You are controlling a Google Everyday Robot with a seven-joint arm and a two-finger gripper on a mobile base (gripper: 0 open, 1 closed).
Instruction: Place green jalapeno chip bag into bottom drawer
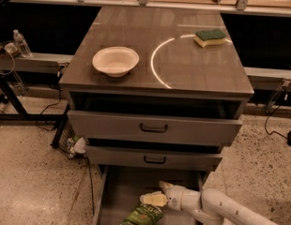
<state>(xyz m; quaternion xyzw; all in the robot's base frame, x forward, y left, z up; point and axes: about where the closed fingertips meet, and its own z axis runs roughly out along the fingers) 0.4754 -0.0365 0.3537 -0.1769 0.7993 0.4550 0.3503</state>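
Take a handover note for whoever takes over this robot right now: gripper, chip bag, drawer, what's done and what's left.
Gripper: low inside the pulled-out bottom drawer, jaws open, holding nothing.
Chip bag: lying on the drawer floor toward the front, just below the gripper.
Done: the bag is in the drawer.
Left: lift the arm clear. The drawer is open, so closing it would probably come next if wanted.
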